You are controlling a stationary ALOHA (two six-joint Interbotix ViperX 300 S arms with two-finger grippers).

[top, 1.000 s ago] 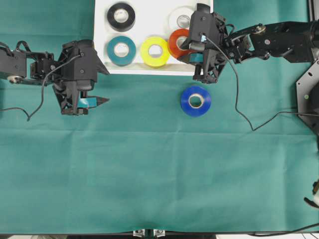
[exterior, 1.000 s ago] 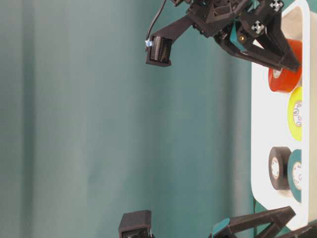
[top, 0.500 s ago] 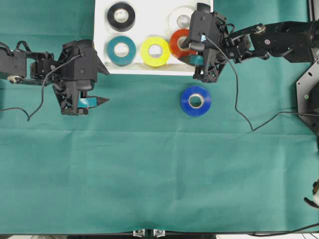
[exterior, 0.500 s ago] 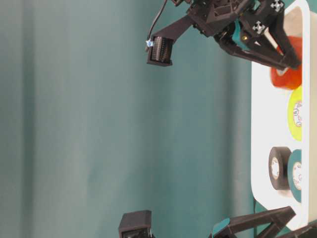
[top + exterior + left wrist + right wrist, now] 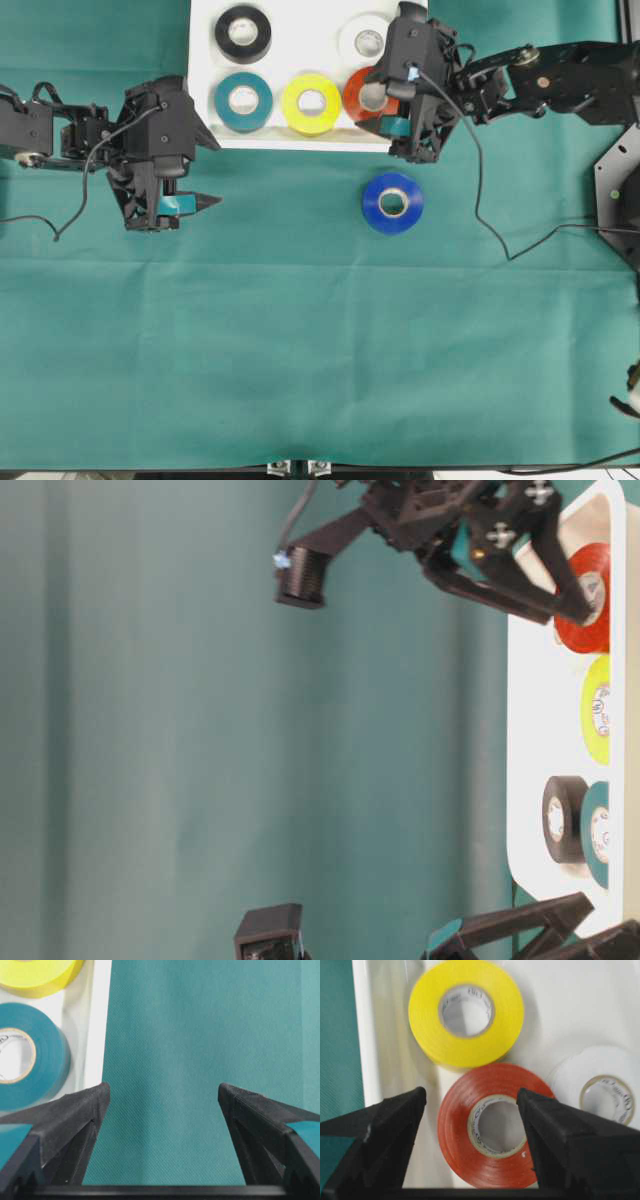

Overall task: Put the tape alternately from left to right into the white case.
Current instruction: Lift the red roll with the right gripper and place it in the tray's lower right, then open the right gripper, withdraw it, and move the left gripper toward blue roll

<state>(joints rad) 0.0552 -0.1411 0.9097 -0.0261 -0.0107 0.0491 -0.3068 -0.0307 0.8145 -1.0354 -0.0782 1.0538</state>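
The left gripper (image 5: 205,203) hovers with jaws apart and empty beside the white case (image 5: 205,75) at the worktop's far edge. The right gripper (image 5: 472,1105) has jaws spread, clear of the red-orange roll (image 5: 362,93) lying inside. The blue roll (image 5: 392,203) waits on open cloth nearby.

Five rolls lie in the white case (image 5: 300,135); the blue roll (image 5: 392,203) outside.

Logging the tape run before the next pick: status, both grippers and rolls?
Right gripper open above red-orange roll, which lies in white case. Left gripper open, empty, over cloth. Blue roll on cloth outside the case, unobstructed.
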